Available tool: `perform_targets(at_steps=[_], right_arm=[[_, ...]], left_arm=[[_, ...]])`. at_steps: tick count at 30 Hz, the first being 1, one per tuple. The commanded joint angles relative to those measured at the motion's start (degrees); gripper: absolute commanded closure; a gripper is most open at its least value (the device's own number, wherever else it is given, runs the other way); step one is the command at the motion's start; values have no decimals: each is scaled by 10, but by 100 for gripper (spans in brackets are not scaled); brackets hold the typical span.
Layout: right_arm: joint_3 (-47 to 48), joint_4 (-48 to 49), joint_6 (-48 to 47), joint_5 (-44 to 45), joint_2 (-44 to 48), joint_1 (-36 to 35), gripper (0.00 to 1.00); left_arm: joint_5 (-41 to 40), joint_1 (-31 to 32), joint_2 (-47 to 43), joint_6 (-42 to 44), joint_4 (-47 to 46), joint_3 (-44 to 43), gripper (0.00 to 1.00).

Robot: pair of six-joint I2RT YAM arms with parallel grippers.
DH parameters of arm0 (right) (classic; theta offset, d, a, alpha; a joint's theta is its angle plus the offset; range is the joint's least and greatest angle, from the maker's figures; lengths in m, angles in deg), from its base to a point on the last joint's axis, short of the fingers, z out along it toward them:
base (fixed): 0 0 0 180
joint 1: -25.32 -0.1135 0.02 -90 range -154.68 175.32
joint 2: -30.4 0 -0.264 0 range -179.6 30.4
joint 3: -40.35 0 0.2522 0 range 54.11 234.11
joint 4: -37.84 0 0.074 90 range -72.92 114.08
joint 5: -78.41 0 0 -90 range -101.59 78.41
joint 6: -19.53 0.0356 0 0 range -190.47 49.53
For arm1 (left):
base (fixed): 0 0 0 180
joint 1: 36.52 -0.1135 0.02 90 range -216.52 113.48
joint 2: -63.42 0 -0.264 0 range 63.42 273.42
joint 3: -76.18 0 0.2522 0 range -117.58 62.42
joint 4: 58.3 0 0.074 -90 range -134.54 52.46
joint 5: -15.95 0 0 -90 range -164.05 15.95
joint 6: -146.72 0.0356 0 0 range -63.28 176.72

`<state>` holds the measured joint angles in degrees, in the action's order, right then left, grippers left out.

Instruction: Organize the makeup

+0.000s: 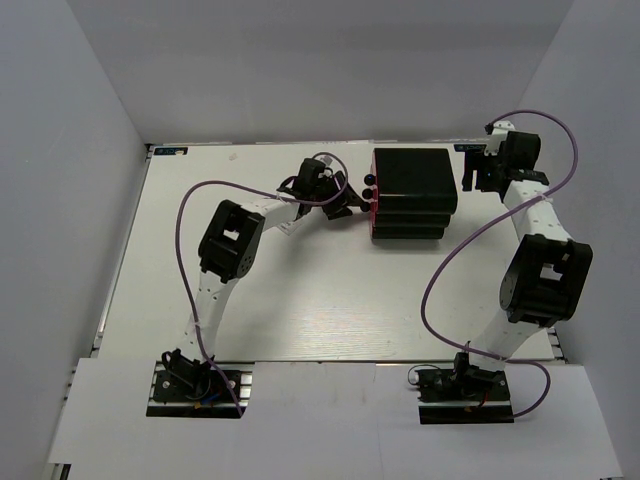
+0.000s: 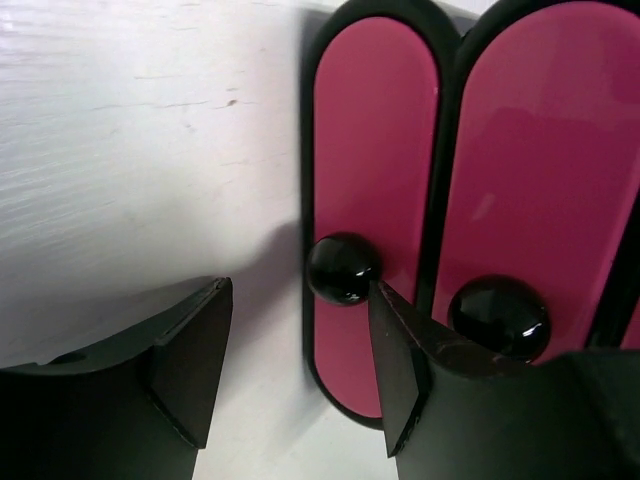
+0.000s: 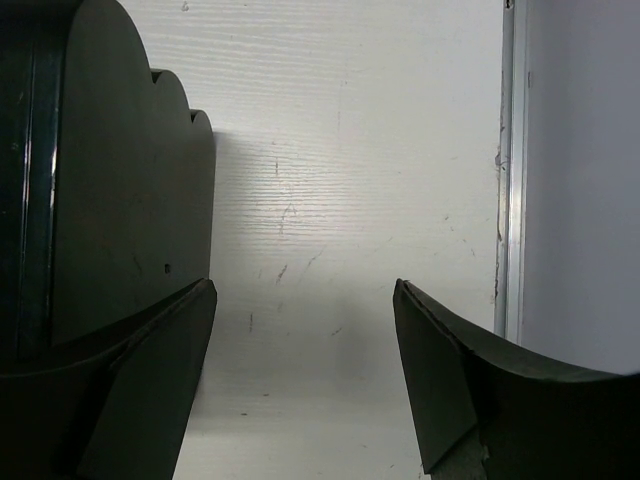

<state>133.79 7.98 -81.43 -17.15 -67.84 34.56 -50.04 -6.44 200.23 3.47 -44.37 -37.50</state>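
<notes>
No makeup shows in any view. The black box [image 1: 415, 185] with pink drawers stands at the back middle of the table, its black knobs [image 1: 368, 188] facing left. My left gripper [image 1: 355, 205] is open and empty right at the drawer fronts. In the left wrist view it [image 2: 300, 300] is open, with its right fingertip [image 2: 385, 300] against the black knob [image 2: 342, 268] of one pink drawer [image 2: 375, 130]. A second pink drawer [image 2: 540, 150] has its own knob [image 2: 498, 315]. My right gripper [image 1: 478, 170] is open and empty beside the box's right side [image 3: 110, 200], and shows open in its wrist view [image 3: 305, 290].
Grey walls enclose the white table [image 1: 300, 300]. The table's metal edge rail [image 3: 510, 180] and the wall [image 3: 580, 180] lie just right of my right gripper. Purple cables loop over both arms.
</notes>
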Motion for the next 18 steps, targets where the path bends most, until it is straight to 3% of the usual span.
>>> perform_targets(at_steps=[1, 11, 18], right_arm=[[-6, 25, 2, -8, 27, 7, 23], [-9, 23, 8, -22, 35, 15, 23], [-35, 38, 16, -36, 102, 20, 24]], left_arm=[[30, 1, 4, -26, -49, -18, 34], [51, 1, 26, -66, -76, -14, 34], [58, 7, 36, -93, -118, 3, 55]])
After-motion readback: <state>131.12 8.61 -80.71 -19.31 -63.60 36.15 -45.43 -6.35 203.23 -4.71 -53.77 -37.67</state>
